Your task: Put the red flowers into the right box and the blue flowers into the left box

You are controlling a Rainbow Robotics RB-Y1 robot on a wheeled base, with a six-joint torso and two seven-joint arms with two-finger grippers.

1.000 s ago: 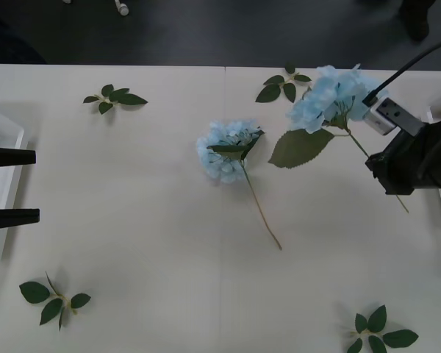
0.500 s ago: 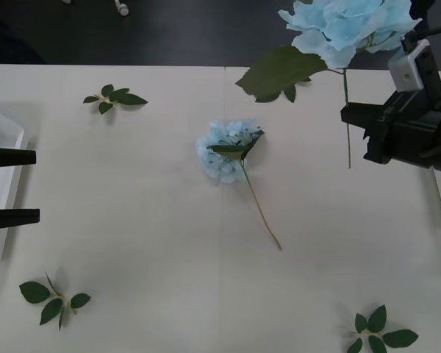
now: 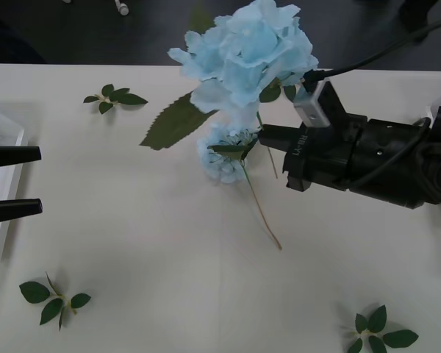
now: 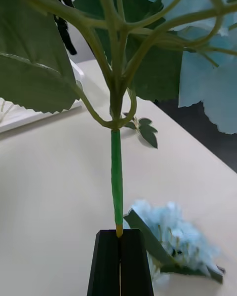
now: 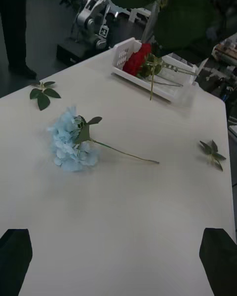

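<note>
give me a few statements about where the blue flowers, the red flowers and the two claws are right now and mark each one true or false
1. The right claw is shut on the stem of a blue flower held up above the table. True.
2. The left claw holds a red rose. False: it is open and holds nothing, waiting at the table's left edge by the left box.
3. A second blue flower lies flat mid-table. True.
4. The red flowers are scattered loose on the table. False: they lie in the right box.
5. Loose green leaf sprigs lie on the table. True.
</note>
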